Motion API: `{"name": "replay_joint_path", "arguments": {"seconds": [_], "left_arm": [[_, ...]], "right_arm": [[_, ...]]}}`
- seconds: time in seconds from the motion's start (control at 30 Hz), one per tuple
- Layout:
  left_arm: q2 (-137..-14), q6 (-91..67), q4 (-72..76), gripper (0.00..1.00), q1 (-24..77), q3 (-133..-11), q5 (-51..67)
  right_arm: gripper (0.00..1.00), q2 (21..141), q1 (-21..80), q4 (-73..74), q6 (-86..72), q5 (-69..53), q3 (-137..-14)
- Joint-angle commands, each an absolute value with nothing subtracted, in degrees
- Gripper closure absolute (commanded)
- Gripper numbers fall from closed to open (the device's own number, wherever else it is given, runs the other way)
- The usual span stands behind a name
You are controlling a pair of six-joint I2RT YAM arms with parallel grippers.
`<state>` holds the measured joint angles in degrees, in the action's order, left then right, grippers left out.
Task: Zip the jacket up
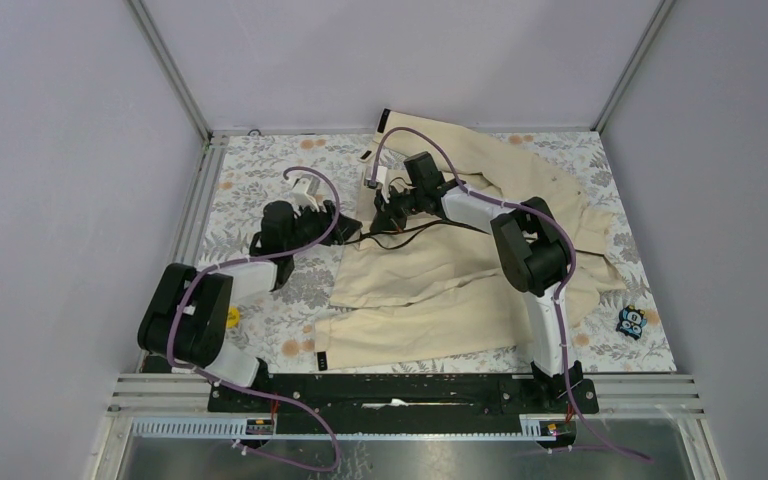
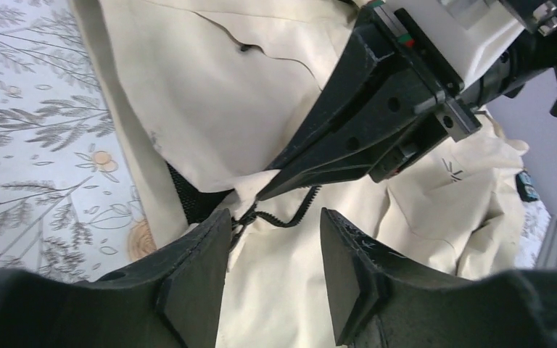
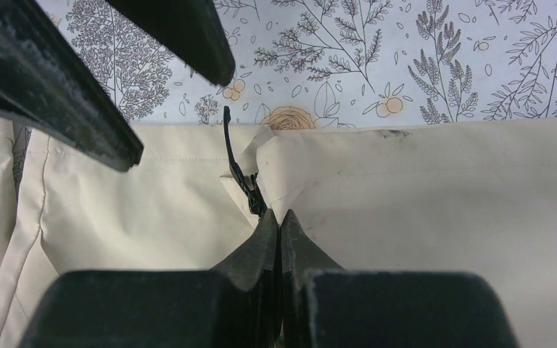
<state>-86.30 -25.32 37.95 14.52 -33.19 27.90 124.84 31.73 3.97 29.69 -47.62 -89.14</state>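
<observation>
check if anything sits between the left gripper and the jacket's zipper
Nothing visible does. The left gripper has its jaws open, with the zipper just ahead of them. The right gripper is shut on the jacket right beside that spot, close but not across the path.

Your right gripper (image 3: 281,221), clamped on the jacket (image 1: 440,290) edge, is close to your left gripper (image 2: 275,225); free room over the table (image 1: 250,180) left of the jacket.
</observation>
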Motion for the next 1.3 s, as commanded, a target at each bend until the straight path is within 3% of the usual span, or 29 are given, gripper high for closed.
{"name": "replay_joint_path", "arguments": {"seconds": [0.0,0.27,0.67,0.87,1.07,1.27], "left_arm": [[-89.87,-30.33,44.83,0.49,14.50,-34.19,33.38],[-93.37,-35.12,51.21,0.48,14.50,-31.62,31.62],[-96.45,-23.87,28.94,0.44,16.67,-41.69,25.39],[-99.86,-21.24,26.31,0.61,17.13,-44.74,26.68],[-99.88,-21.34,25.00,0.51,17.84,-44.24,27.00],[-99.50,-21.53,24.90,0.60,17.93,-43.02,27.59]], "right_arm": [[1.00,123.86,32.54,2.28,29.00,-49.70,-89.45],[1.00,124.18,32.22,2.35,28.39,-50.38,-89.70],[1.00,123.93,31.94,2.21,27.98,-51.05,-89.64],[1.00,123.93,31.85,2.28,27.87,-51.33,-89.79],[1.00,124.03,31.82,2.25,27.75,-51.58,-89.87],[1.00,123.92,31.69,2.18,27.60,-51.84,-89.94]]}}
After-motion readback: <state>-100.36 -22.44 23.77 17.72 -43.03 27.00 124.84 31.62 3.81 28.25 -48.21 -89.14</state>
